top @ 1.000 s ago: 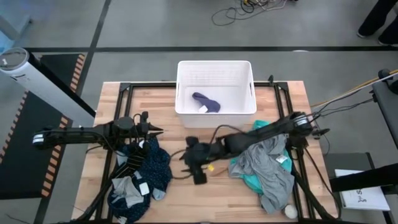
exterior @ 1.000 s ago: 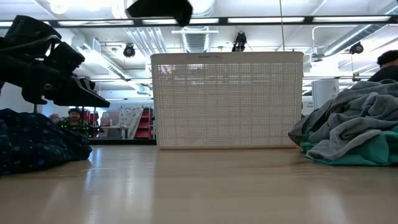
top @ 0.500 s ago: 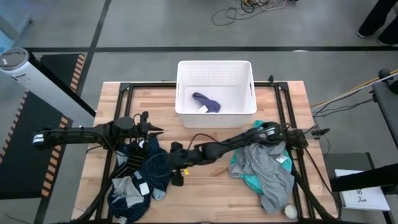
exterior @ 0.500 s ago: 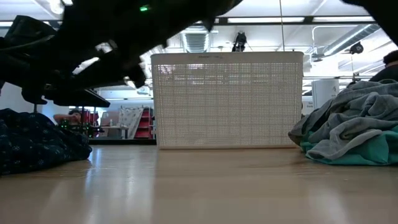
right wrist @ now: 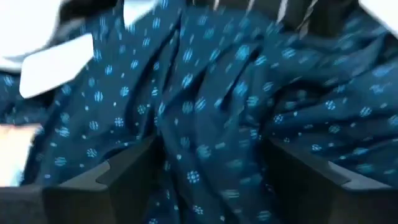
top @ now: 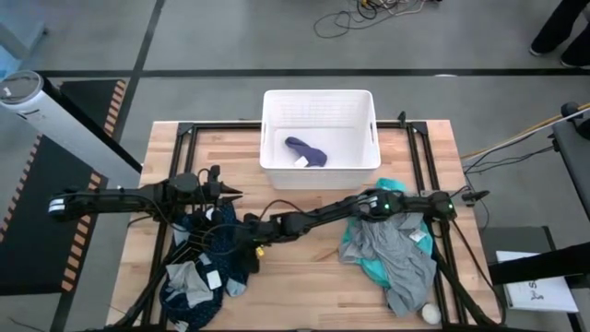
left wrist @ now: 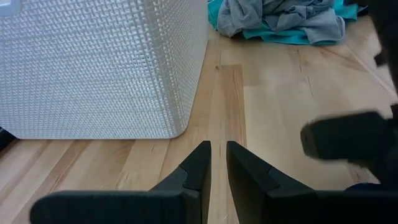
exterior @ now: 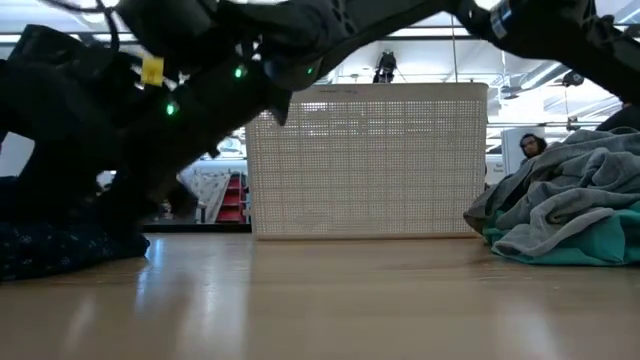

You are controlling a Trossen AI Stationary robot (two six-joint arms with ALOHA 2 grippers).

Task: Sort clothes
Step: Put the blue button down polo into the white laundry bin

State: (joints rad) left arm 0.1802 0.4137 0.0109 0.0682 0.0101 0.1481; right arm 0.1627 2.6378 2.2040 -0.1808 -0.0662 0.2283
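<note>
Leftmost, the left gripper [top: 234,193] hovered with fingers [left wrist: 198,163] nearly closed, holding nothing, above the navy speckled garment [top: 226,247]. Next, the right gripper [top: 241,242] reached across, fingers [right wrist: 127,167] spread wide over that garment. Centre-rear, the white basket [top: 319,101] contained a small blue-purple cloth [top: 305,150]. Rightmost lay the grey shirt [top: 397,244] atop the teal garment [top: 372,268].

Wooden plank surface [top: 304,277] with a black frame. White ribbed basket [top: 319,111] at the far middle edge. Navy speckled garment [top: 230,242] heaped at the left with grey and black socks [top: 189,277]. Grey shirt [top: 401,249] over teal garment [top: 369,269] at the right; small white ball [top: 430,314] at the near right corner.
</note>
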